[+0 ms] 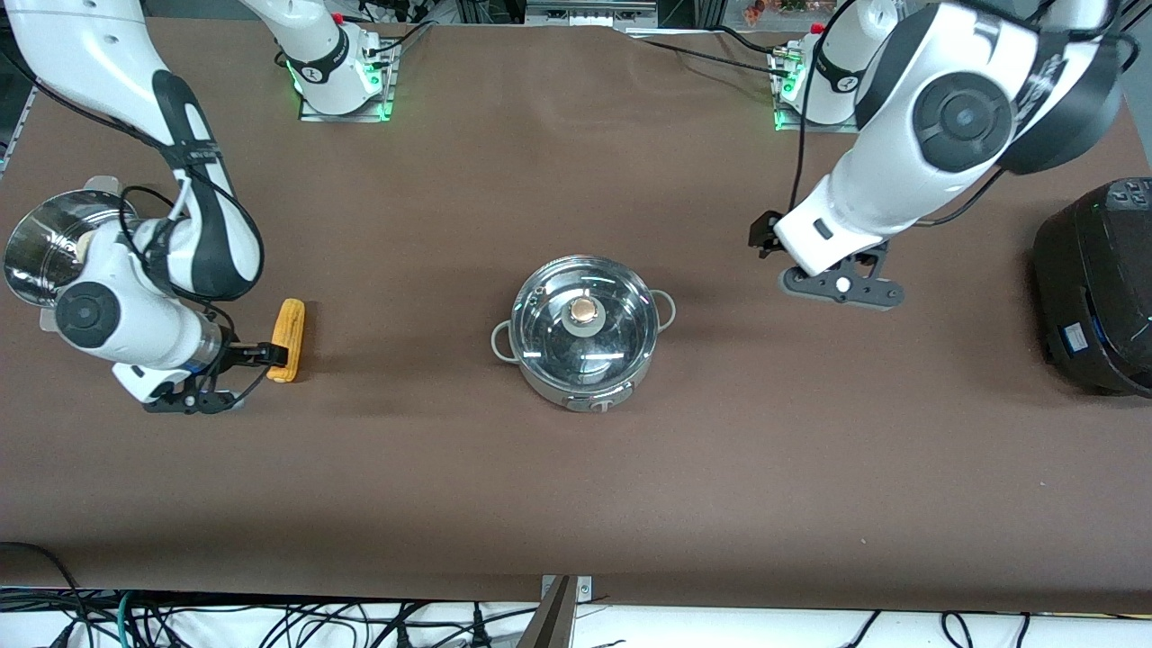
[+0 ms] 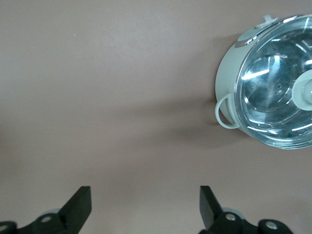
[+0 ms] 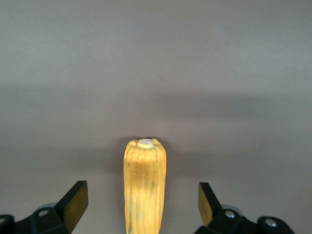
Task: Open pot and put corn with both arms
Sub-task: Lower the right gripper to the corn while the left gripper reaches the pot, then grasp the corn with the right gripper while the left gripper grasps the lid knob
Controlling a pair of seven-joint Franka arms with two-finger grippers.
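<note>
The steel pot stands mid-table with its glass lid on and the brass knob on top. It also shows in the left wrist view. The yellow corn lies on the table toward the right arm's end. My right gripper is above the corn, open, with the corn not yet between its fingers. My left gripper is open and empty over bare table beside the pot, toward the left arm's end; its wrist view shows only table between the fingers.
A steel steamer bowl stands at the right arm's end of the table, partly hidden by that arm. A large black cooker stands at the left arm's end.
</note>
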